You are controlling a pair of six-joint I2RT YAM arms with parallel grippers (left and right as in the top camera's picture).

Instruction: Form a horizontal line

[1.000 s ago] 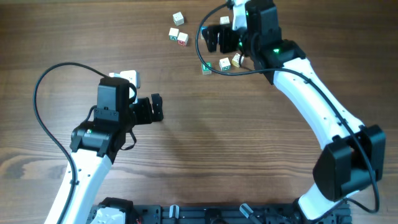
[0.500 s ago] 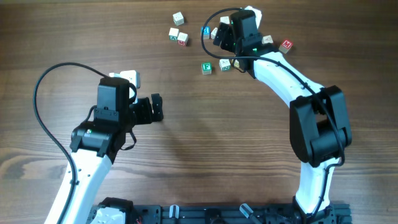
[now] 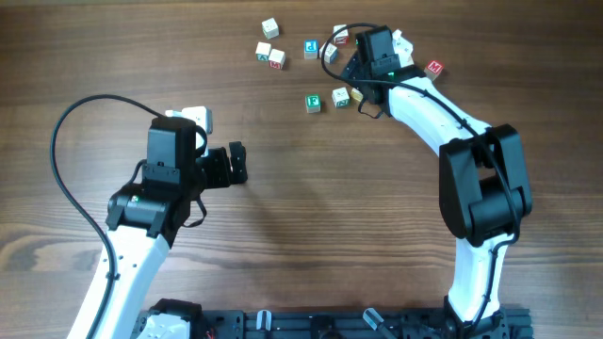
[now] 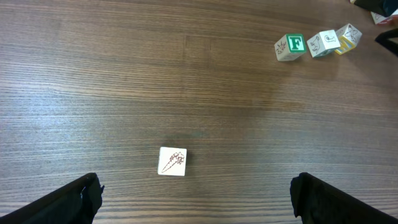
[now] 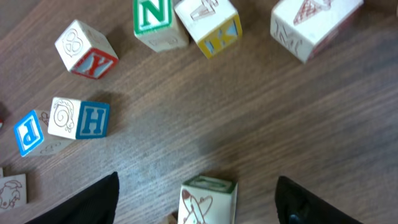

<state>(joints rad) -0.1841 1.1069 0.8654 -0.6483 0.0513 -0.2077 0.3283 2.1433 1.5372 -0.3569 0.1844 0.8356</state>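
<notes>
The left tool (image 4: 196, 196) hangs wide open over the counter (image 4: 124, 74), a lone picture cube (image 4: 172, 161) lying just ahead of its fingers (image 4: 74, 199). Farther off, the horizontal line (image 4: 323, 43) — three small cubes side by side, slightly tilted — sits just beside the right tool (image 5: 198, 186), whose jaws also stand spread.

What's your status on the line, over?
Left gripper open, empty. Right gripper open, a cube between its fingers, not gripped. Line: three cubes, slightly slanted row. Loose cubes scattered nearby.
</notes>
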